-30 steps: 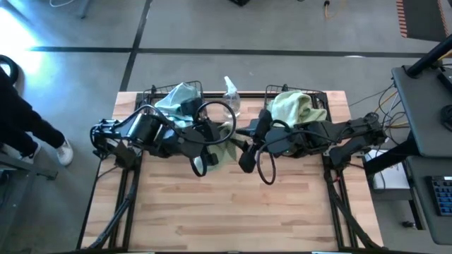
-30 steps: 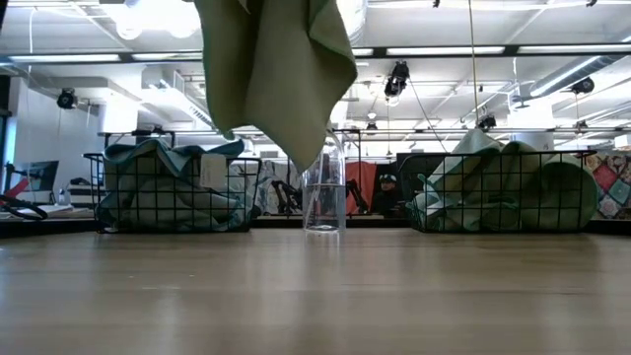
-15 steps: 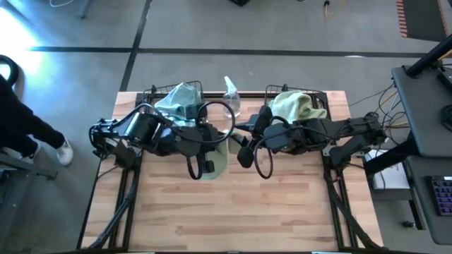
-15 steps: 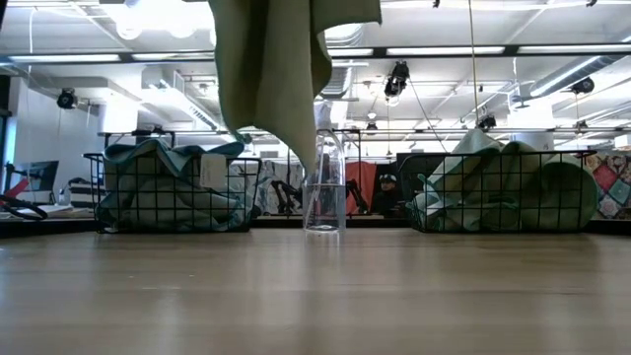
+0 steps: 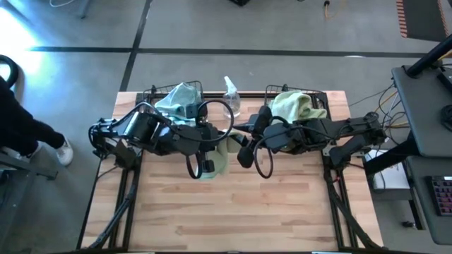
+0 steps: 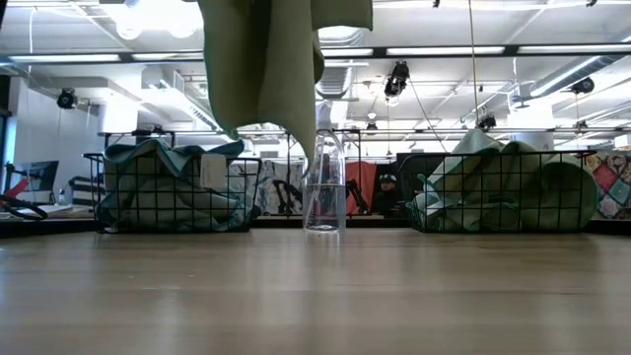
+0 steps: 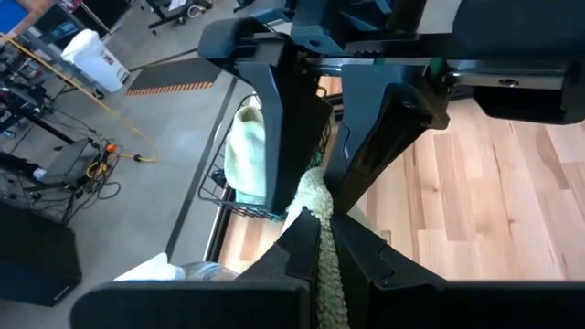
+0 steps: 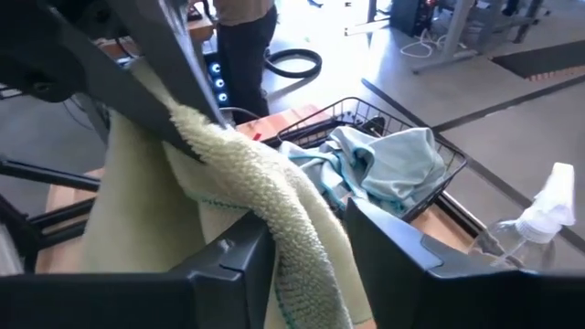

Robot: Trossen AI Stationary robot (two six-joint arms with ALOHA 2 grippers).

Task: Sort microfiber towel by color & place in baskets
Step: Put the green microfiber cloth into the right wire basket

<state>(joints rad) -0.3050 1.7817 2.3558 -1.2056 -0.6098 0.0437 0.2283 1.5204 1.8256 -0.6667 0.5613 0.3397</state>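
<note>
Yellow-green towel [image 6: 271, 64] hangs mid-table above the wood, pinched by the left gripper [image 7: 318, 239], the right gripper [image 8: 302, 239] still open around it, probably a handover; left should release only once right's grip is firm; then carry it to the right basket [image 5: 319, 95] holding yellow-green cloths, clearing the spray bottle [image 6: 323, 187].

two dark, bulky jointed arms, each trailing looped black cables, ending in flat black fingers.
</note>
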